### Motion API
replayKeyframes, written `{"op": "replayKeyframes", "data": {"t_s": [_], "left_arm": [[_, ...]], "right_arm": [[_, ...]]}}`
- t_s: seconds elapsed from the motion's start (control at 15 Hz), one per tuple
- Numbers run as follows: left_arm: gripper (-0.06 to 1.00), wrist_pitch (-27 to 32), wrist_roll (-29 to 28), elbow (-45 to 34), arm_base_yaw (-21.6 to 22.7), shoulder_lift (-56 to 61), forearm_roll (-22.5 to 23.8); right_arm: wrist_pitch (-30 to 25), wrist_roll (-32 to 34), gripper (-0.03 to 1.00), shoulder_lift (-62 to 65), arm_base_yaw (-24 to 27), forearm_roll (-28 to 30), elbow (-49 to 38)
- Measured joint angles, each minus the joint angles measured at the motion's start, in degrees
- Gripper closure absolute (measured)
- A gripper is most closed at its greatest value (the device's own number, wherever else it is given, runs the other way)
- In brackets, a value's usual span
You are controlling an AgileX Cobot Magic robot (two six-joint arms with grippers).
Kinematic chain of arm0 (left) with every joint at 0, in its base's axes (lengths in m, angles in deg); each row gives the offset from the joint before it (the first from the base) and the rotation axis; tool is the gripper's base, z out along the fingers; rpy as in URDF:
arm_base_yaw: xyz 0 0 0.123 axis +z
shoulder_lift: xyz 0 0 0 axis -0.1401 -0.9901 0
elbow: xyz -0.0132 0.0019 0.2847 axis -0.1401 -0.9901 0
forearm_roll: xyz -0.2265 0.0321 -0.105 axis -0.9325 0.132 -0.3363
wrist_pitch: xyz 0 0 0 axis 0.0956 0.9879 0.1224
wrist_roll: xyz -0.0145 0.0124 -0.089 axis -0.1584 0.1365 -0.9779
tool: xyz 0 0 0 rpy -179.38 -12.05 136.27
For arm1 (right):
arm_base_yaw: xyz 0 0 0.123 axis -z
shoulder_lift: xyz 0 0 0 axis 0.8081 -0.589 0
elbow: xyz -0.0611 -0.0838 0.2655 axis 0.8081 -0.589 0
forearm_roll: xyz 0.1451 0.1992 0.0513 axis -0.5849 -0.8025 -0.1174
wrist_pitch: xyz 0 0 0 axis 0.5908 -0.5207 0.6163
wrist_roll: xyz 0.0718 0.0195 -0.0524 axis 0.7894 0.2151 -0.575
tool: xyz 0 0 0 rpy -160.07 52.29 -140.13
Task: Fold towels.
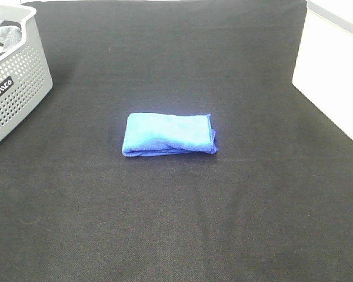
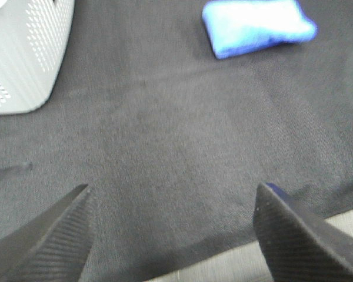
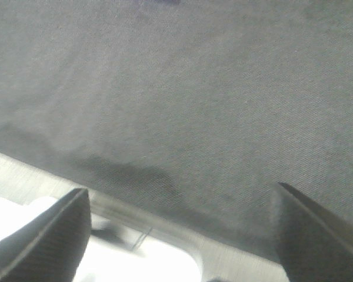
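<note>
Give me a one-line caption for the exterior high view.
Folded blue towel lying mid-table on black cloth, grey basket at the far left corner, no arms in shot.

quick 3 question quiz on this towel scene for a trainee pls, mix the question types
1. True or false: the blue towel lies folded on the black cloth.
2. Where is the grey basket in the high view? A) far left B) far right C) on the towel
3. Fill in: the left gripper and right gripper are both ____ and hold nothing.

Key: 1 true; 2 A; 3 open
</note>
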Motion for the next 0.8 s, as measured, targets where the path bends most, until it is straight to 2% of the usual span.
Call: {"op": "replayKeyframes", "data": {"t_s": [0.2,0.33,0.53,0.8], "left_arm": [[0.23,-0.69,3.67,-6.07,0.00,7.51,-0.34],[0.23,-3.44,5.56,-9.40,0.00,8.31,-1.60],[0.23,-9.00,8.48,-11.57,0.00,8.42,-3.09],[0.23,-9.17,9.00,-12.03,0.00,8.42,-3.55]], "right_arm": [[2.41,0.46,0.19,9.97,-0.06,5.61,-3.38],[4.47,1.26,0.19,13.35,-0.06,8.71,-5.10],[6.65,1.60,0.19,13.92,-0.06,9.05,-8.19],[6.70,1.60,0.19,13.92,-0.06,9.05,-8.19]]}}
